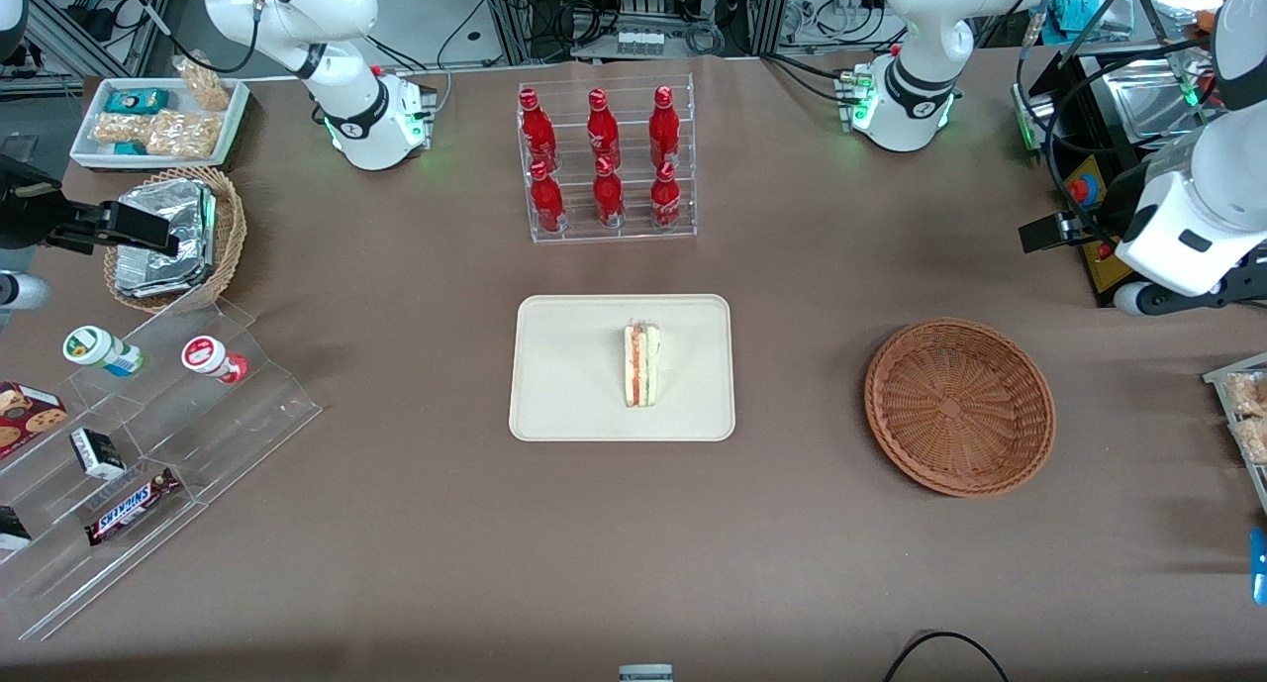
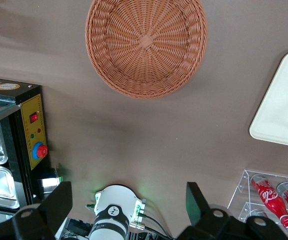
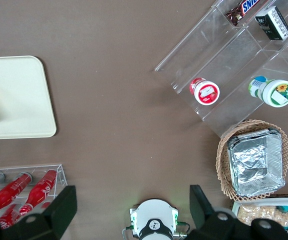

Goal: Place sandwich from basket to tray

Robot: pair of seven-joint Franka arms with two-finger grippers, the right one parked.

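Sandwich (image 1: 641, 365) sits on tray (image 1: 554, 365); basket (image 1: 959, 406) empty at 3 o'clock; tool (image 2: 128, 200) spread, raised clear: just park.

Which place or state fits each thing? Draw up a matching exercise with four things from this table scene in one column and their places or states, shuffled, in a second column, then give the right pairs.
Things
1. sandwich
2. basket
3. end effector
4. red bottles

Places or states
A. standing in a clear tiered rack
B. nothing in it, toward the working arm's end of the table
C. open, holding nothing, raised above the table near the basket
D. lying on the tray

Pairs: 1-D, 2-B, 3-C, 4-A
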